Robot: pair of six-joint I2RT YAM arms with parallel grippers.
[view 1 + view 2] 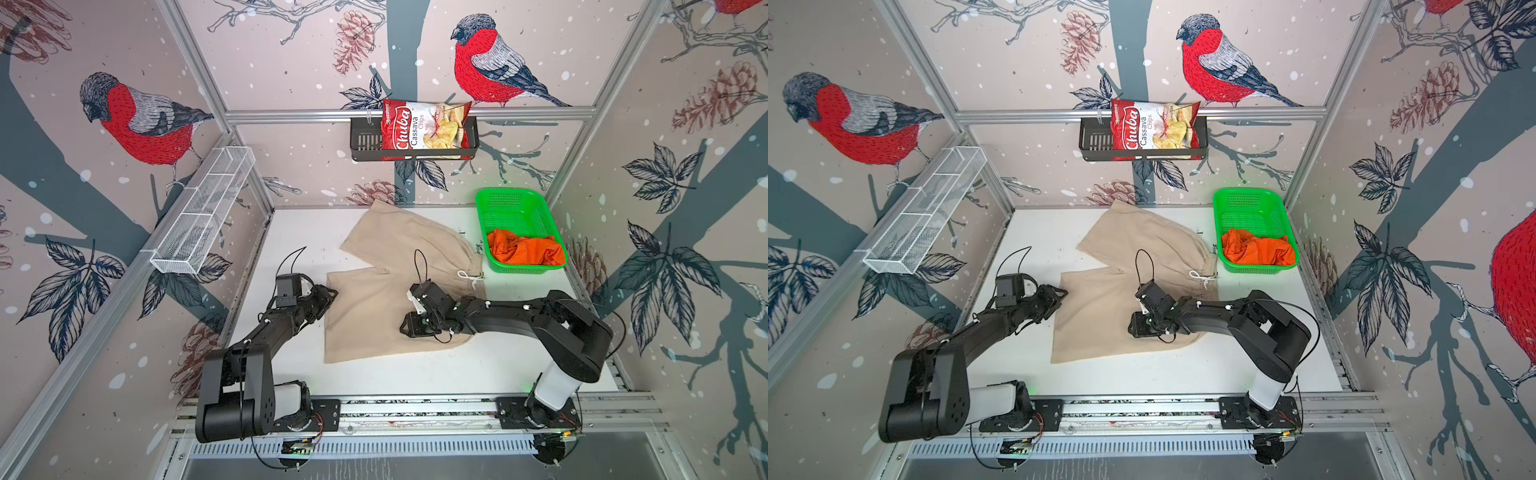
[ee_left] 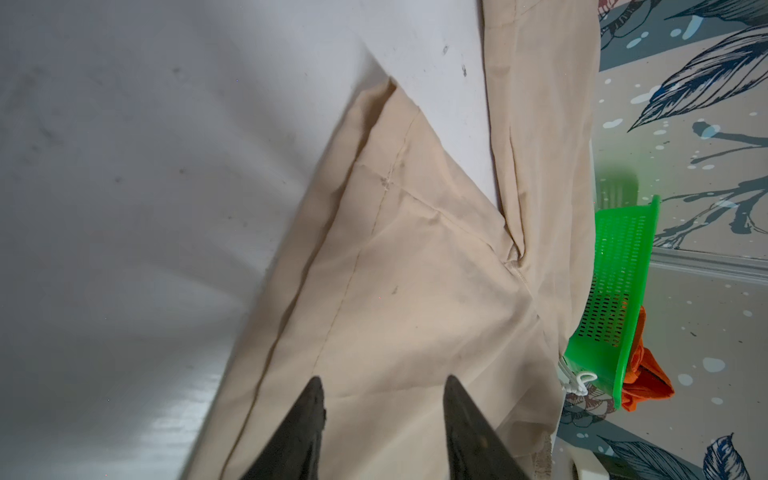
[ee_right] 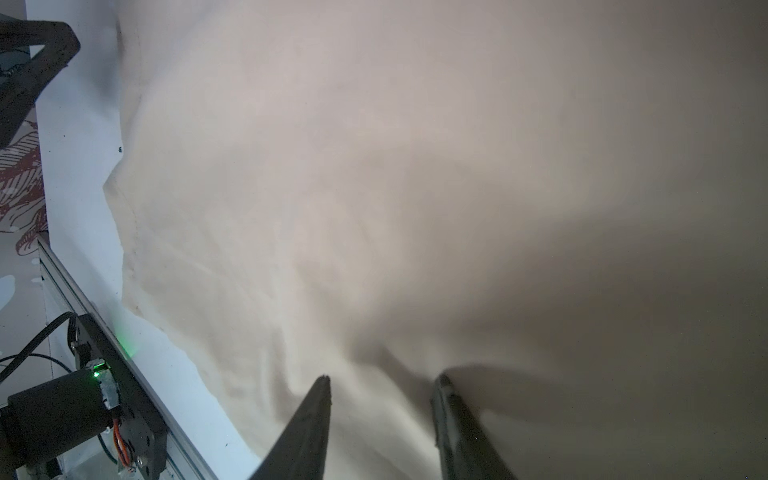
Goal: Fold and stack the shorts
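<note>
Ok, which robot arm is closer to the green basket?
Right. The right gripper is over the middle of the beige shorts, which lie beside the basket. The left gripper is at the shorts' far edge, on the side away from the basket.

Bright, even light above — dimmer at my wrists.
Right wrist view blurs; my black right fingers shadow the plain beige cloth shorts; both top views bow at the edges.

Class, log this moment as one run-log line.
left gripper: open, at edge of flat plain beige cloth shorts | right gripper: open, over same shorts | crumpled bright orange cloth shorts: in green plastic basket | folds: none yet
</note>
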